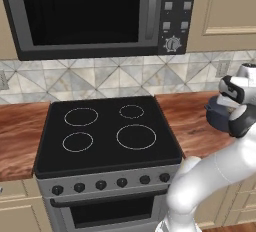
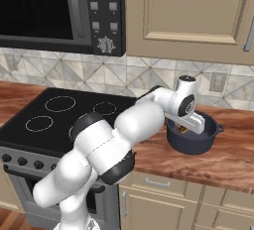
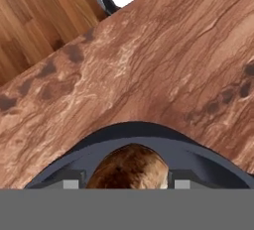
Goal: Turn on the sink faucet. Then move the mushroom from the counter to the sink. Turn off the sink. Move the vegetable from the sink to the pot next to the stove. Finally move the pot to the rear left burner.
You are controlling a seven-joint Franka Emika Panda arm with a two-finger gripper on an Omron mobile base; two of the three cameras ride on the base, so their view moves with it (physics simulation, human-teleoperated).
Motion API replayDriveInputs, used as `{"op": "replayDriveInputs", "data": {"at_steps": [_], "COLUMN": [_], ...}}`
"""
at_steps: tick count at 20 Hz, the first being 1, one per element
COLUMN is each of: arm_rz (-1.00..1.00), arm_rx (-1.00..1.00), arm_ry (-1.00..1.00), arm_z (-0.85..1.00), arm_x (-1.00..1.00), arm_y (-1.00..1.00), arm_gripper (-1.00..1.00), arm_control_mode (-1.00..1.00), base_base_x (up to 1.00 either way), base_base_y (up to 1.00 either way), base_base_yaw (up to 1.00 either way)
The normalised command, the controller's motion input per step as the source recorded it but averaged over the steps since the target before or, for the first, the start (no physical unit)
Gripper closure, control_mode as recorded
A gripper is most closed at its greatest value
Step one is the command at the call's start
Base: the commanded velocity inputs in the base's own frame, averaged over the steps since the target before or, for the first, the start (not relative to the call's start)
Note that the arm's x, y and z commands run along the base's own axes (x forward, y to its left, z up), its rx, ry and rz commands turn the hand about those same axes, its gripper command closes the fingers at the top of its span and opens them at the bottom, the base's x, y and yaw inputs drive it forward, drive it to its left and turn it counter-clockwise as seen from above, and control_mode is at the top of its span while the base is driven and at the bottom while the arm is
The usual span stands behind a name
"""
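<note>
A dark blue pot (image 2: 194, 143) stands on the wooden counter to the right of the stove (image 1: 107, 133). My gripper (image 2: 184, 128) reaches down into the pot's mouth. In the hand view the brown mushroom (image 3: 130, 167) sits between the two fingertips of the gripper (image 3: 126, 184), over the pot's curved rim (image 3: 134, 129). The jaws are shut on the mushroom, which shows as a brown spot (image 2: 181, 129) under the hand. In the left base view the pot (image 1: 216, 116) is half hidden behind my arm. The rear left burner (image 1: 81, 116) is bare. Sink and faucet are out of view.
The black cooktop carries several ringed burners, with a row of knobs (image 1: 111, 183) on its front. A microwave (image 1: 90, 11) hangs above it. Wooden counter (image 2: 218, 162) runs on both sides of the stove, and a wall socket (image 2: 217, 82) sits behind the pot.
</note>
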Motion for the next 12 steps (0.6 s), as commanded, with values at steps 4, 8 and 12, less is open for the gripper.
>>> {"op": "replayDriveInputs", "data": {"at_steps": [4,8,12], "arm_rz": [0.03,0.01,0.01], "arm_rx": [0.05,0.07,0.06], "arm_ry": [0.09,0.06,0.05], "arm_z": [-0.11,-0.11,-0.14], "arm_x": [0.07,0.00,0.00], "arm_y": [-0.04,-0.08,-0.06], "arm_gripper": [1.00,1.00,1.00], "arm_control_mode": [-1.00,-1.00,-1.00], "base_base_x": [0.00,0.00,0.00], "base_base_y": [0.00,0.00,0.00], "base_base_yaw": [0.00,0.00,0.00]}}
